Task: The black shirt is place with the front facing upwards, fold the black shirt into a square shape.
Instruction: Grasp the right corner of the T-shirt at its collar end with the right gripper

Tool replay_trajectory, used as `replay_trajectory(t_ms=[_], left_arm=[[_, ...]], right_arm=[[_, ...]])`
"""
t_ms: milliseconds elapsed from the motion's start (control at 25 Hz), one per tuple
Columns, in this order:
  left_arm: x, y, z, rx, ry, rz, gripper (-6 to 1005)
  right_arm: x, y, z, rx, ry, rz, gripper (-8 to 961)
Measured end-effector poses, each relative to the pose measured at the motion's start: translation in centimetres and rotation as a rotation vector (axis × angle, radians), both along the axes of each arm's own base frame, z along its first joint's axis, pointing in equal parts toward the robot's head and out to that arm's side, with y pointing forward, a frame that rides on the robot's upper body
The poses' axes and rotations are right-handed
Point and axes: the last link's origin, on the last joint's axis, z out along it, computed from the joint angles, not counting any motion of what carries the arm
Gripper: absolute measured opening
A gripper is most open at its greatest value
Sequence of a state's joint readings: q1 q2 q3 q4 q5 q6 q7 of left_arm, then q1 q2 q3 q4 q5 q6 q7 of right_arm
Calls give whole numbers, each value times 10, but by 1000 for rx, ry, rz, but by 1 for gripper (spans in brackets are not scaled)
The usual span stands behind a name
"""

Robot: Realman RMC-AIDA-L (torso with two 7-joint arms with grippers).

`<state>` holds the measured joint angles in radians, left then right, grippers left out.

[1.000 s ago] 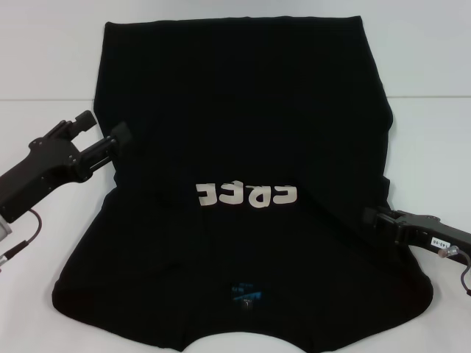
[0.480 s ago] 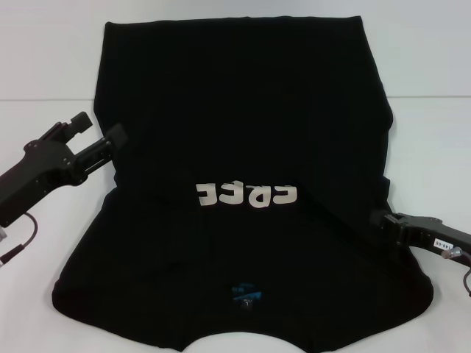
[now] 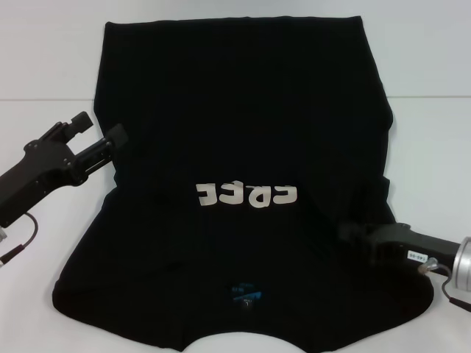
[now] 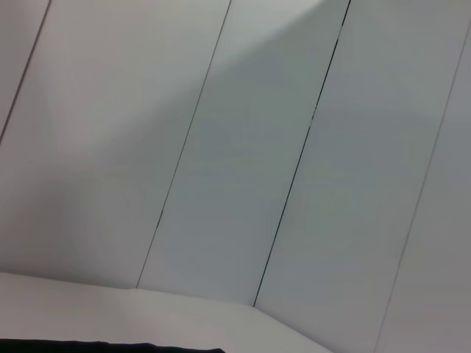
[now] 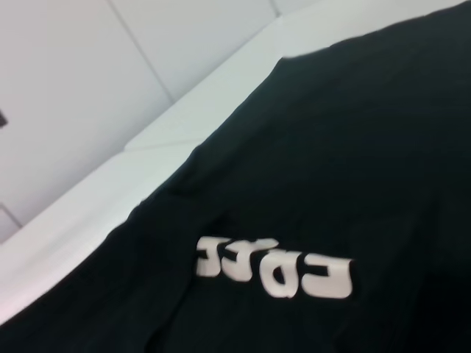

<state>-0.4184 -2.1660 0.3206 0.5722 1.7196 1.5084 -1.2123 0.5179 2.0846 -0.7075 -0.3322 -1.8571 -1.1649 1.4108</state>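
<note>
shirt flat, both my claws at its edges

the black shirt (image 3: 243,132) lies spread face up on the white table (image 3: 44,73), white lettering (image 3: 246,194) toward me. my left gripper (image 3: 99,132) hovers, fingers apart, at its left edge. my right gripper (image 3: 353,234) sits over the right sleeve; i cannot tell its fingers' state.

The left gripper (image 3: 96,131) is matte black, with two blocky, squared fingers on slim dark rails running from a chunky angular housing. A thin dark cable (image 3: 18,244) loops under that housing at about 7 o'clock. The right gripper (image 3: 352,234) is also black, on a boxy body carrying a small white label (image 3: 416,256) with dark print, joined to a silver metal cylinder (image 3: 461,265) at 3 o'clock.
</note>
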Motion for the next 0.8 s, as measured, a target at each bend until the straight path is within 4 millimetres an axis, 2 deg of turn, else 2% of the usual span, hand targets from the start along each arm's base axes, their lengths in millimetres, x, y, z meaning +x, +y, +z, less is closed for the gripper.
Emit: replay_trajectory(t_ms=[600,800], left_arm=[[2,2,0,-1,0,-7,878],[3,2,-1,-3,0,-9,878]], right_arm=[[-7,-1,-20,-113,-128,91,7],[-10,2,-20,-108,-140,116,8]])
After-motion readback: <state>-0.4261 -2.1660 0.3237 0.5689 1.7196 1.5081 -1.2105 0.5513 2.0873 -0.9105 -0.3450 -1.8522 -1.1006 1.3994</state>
